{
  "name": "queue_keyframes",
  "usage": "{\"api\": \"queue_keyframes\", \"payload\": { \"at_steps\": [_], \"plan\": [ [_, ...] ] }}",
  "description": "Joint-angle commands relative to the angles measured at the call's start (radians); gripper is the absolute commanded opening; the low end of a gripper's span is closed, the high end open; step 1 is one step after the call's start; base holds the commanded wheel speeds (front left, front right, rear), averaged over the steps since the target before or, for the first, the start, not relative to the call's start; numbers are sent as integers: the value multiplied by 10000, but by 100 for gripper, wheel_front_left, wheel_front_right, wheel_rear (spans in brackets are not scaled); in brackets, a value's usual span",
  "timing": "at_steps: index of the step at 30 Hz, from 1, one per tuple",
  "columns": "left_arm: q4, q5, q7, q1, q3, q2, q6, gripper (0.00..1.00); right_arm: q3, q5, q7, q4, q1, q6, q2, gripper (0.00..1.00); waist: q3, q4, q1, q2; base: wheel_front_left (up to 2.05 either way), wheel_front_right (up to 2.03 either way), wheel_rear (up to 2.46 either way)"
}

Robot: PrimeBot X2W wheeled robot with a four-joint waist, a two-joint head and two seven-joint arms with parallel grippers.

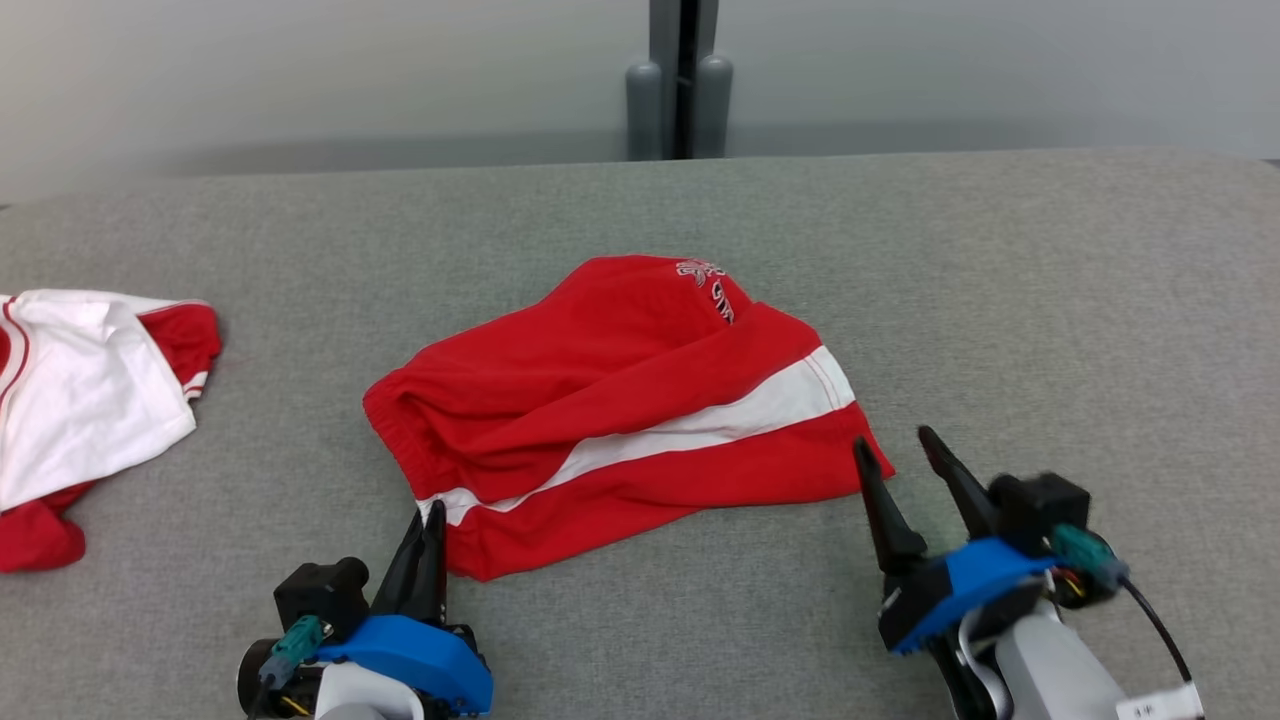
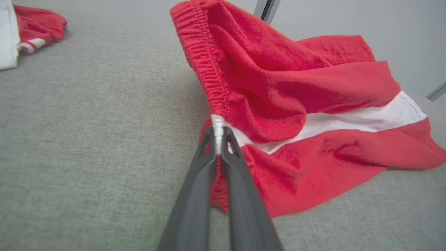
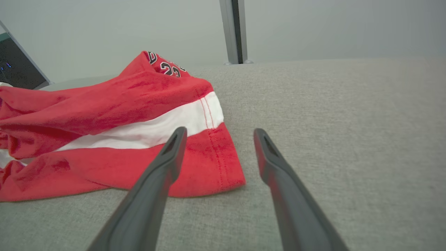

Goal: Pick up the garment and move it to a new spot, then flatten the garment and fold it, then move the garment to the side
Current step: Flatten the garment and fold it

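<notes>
Surface: grey woven-cloth worktop (image 1: 1000, 300), flat, wide from left edge to right edge.
Room: plain pale grey wall (image 1: 300, 80) behind the far edge; a grey upright metal post (image 1: 680, 80) with a dark central slot stands at the middle of that edge. In the right wrist view a dark panel (image 3: 17, 66) with small blue lights shows beyond the left side.
Task item: crumpled red shorts (image 1: 620, 400) of soft fleecy cloth, lying at the middle of the worktop, nearer the near edge than the far one.
Details: gathered elastic waistband (image 2: 205, 59) toward the left edge; white side stripe (image 1: 700, 425) running across to the stitched hem on the right.
Writing: black-and-white print (image 3: 167, 68) on the raised far fold, the numerals 23 legible in the right wrist view; the rest is folded under and unreadable.
Left gripper (image 1: 430, 515): clenched on the waistband end of the shorts, the white stripe's edge pinched between the two dark fingers.
Right gripper (image 1: 892, 440): released, fingers spread, just beside the near right hem corner of the shorts; one finger overlaps the hem in its wrist view, contact unclear.
Other item: white and red garment (image 1: 80, 400), rumpled, at the left edge, well apart from the shorts.
</notes>
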Motion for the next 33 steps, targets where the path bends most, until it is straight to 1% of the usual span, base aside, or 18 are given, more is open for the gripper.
{"api": "queue_keyframes", "payload": {
  "at_steps": [1, 6, 12, 14, 19, 20, 22, 26, 27, 28, 29, 30, 31, 32, 33],
  "plan": [
    [-34, 43, -26, -153, -108, -2, -78, 0, 201, 267, 0, 623, -675, 1, -3, 100, 151, 178, -1, 0, 0, 0, 0],
    [-15, -62, -26, -253, -330, -1, -79, 0, 807, 633, 0, 2214, -2053, 1, -224, 100, 379, 461, -1, 0, 0, 0, 0],
    [-93, -85, -26, -360, -431, -7, -80, 0, 1069, 1269, 0, 3061, -2842, 1, -444, 100, 653, 634, -1, 0, 0, 0, 0],
    [-111, -32, -25, -385, -443, -7, -80, 0, 1301, 1495, 0, 3300, -3015, 1, -442, 100, 717, 647, -1, 0, 0, 0, 0],
    [-110, 49, -25, -483, -428, -9, -80, 0, 1936, 1880, 0, 3513, -3352, 1, -589, 100, 880, 614, -1, 0, 0, 0, 0],
    [-110, 49, -25, -483, -428, -9, -80, 0, 1936, 1880, 0, 3513, -3352, 1, -589, 100, 880, 614, -1, 0, 0, 0, 0],
    [-85, 28, -25, -513, -476, -7, -80, 0, 2258, 2094, 0, 3335, -3485, 1, -680, 100, 943, 597, -1, 0, 0, 0, 0],
    [-67, 2, -22, -551, -518, -9, -79, 0, 2539, 2280, 0, 3163, -3503, 1, -739, 100, 968, 588, -1, 0, 0, 0, 0],
    [-49, -12, -11, -550, -548, -9, -81, 0, 2707, 2334, 0, 3079, -3494, 1, -799, 91, 972, 588, -1, 0, 0, 0, 0],
    [-49, -12, -11, -550, -548, -9, -81, 0, 2707, 2334, 0, 3079, -3494, 1, -799, 91, 972, 588, -1, 0, 0, 0, 0],
    [-29, -14, -9, -538, -552, -9, -81, 0, 2857, 2383, 0, 3034, -3487, 1, -832, 83, 970, 588, -1, 0, 0, 0, 0],
    [-20, -11, -9, -527, -554, -9, -79, 0, 2908, 2407, 0, 2985, -3493, 1, -852, 73, 969, 589, -1, 0, 0, 0, 0],
    [-12, -10, -6, -521, -558, -9, -79, 0, 2950, 2431, 0, 2956, -3488, 1, -871, 61, 968, 592, -1, 0, 0, 0, 0],
    [-4, -5, -3, -521, -560, -9, -81, 0, 2969, 2448, 0, 2915, -3482, 1, -887, 46, 968, 595, -1, 0, 0, 0, 0],
    [1, -1, -3, -517, -558, -9, -81, 0, 2956, 2430, 0, 2831, -3473, 1, -914, 37, 966, 597, -1, 0, 0, 0, 0]
  ]
}}
